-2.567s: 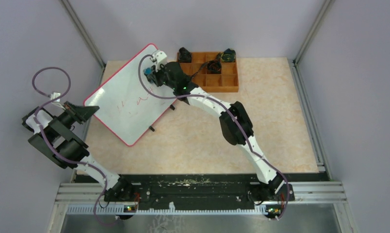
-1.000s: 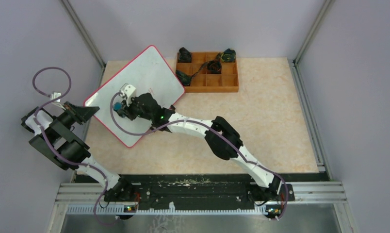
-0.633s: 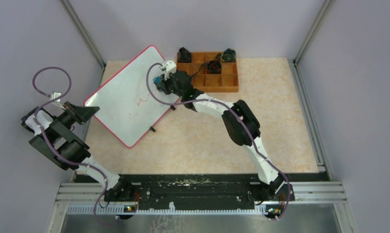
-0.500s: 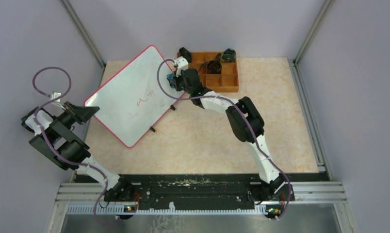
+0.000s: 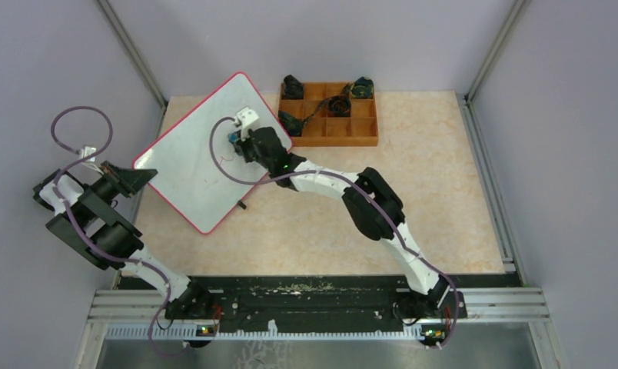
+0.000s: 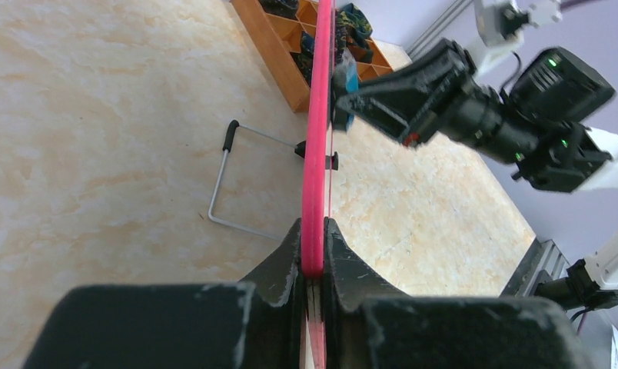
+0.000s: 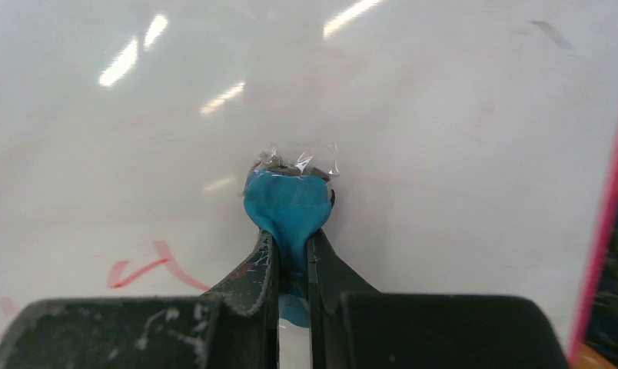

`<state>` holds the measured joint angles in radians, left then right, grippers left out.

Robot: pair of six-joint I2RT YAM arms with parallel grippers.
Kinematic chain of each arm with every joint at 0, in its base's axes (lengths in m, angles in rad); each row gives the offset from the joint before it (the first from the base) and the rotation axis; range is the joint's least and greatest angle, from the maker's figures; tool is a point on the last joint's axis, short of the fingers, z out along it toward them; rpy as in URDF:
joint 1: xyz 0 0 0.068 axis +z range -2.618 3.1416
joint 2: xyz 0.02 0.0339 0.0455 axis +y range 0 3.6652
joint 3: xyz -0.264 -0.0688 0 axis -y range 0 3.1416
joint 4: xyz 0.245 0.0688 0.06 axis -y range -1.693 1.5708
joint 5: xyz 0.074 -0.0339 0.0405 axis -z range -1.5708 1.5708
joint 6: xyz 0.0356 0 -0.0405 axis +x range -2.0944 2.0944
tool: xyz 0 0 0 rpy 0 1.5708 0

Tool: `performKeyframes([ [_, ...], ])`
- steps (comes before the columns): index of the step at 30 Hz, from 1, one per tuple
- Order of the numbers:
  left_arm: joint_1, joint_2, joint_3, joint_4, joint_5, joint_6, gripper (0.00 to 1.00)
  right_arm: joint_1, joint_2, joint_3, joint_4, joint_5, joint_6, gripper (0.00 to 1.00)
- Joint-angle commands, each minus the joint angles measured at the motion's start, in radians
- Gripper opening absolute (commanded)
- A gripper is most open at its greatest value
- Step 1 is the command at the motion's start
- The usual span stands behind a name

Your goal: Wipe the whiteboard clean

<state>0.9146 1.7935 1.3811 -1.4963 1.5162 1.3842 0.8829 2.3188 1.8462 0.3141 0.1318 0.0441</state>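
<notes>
Tabletop (image 5: 444,192) | whiteboard (image 5: 175,165) scribble (image 7: 148,265) unreadable | left jaws grip rim (image 6: 315,192) | right jaws grip eraser (image 7: 287,204)

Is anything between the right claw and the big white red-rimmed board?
Only the small blue wiping pad clamped in the right gripper, apparently pressed against the flat white red-rimmed whiteboard. Nothing else visible intervenes.

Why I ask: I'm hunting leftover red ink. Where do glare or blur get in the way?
Right wrist: lamp reflections streak the whiteboard at upper left, yet the red stroke at lower left reads clearly, and the blue eraser in the right pincer is sharp. Left wrist: the board appears edge-on with its face unseen, and the near left pincer looks soft. Top external: even light, no glare, ink tiny.
</notes>
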Motion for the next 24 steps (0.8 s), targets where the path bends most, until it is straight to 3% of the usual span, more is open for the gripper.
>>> performKeyframes([
  [1,0.008,-0.041,0.005,0.082,-0.091,0.076,0.0,0.162,0.061,0.062,0.003,-0.089,0.01,0.0],
  [5,0.008,-0.04,0.009,0.082,-0.09,0.072,0.0,0.218,0.086,0.082,0.003,-0.084,0.009,0.0],
  [10,0.007,-0.037,0.002,0.082,-0.099,0.078,0.0,0.204,0.091,0.078,-0.008,-0.049,0.008,0.0],
  [24,0.008,-0.033,0.011,0.083,-0.093,0.07,0.0,-0.151,-0.024,-0.064,-0.003,-0.059,0.024,0.0],
])
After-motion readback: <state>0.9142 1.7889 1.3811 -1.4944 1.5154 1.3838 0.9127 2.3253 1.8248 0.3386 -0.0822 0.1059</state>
